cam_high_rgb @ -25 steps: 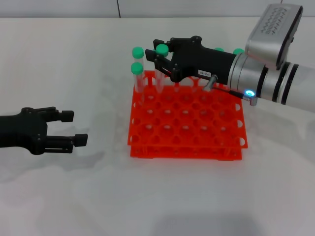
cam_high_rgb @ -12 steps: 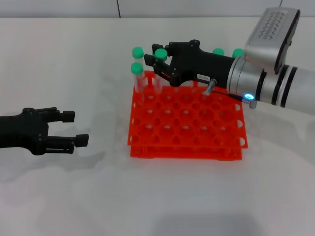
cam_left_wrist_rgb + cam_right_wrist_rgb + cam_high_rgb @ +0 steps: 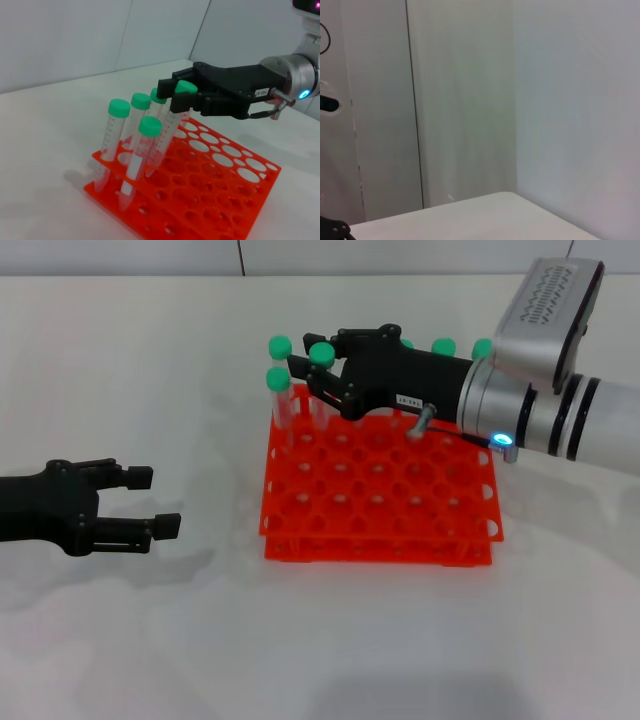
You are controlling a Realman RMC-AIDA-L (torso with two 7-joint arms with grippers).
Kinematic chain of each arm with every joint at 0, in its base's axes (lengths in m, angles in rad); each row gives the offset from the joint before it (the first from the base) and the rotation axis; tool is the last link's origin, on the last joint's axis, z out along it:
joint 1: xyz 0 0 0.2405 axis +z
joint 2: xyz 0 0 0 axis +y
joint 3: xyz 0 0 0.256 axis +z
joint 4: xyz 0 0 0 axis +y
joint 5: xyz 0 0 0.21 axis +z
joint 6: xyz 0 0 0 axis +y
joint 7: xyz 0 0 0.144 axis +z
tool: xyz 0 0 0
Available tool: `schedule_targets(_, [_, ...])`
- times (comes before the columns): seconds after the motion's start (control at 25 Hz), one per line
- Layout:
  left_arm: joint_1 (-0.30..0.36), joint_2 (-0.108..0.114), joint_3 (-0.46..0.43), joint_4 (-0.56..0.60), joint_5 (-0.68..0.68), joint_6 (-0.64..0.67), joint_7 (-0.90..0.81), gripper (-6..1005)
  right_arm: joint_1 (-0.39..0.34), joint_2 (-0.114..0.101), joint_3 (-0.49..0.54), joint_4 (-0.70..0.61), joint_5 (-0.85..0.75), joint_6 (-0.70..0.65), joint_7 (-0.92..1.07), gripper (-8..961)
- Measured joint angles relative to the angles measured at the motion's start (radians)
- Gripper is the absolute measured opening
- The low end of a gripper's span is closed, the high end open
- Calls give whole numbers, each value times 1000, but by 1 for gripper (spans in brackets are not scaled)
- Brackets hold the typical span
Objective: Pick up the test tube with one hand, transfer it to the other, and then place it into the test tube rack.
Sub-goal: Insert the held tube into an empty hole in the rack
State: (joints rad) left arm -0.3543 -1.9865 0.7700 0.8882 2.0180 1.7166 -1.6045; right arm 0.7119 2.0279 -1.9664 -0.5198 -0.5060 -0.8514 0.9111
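While tilted in rack (image 3: 380, 485), test tube (image 3: 170, 125) under right tool (image 3: 181, 97)

- A lab bench setting.
- An orange rack (image 3: 378, 480) of round holes holds green-capped clear tubes (image 3: 111, 142).
- It stands on a plain white desk (image 3: 300, 640) before bare pale wall panels (image 3: 460, 100).

Labelled hand (image 3: 184, 101) grips tilted test tube (image 3: 167, 127), tip in rack (image 3: 210, 200).
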Motion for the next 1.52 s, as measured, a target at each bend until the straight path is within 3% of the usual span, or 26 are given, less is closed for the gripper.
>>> schedule_targets(1.52, [2, 0, -2, 0, 1, 0, 1, 875, 17, 0, -5, -8, 0, 41, 37, 305])
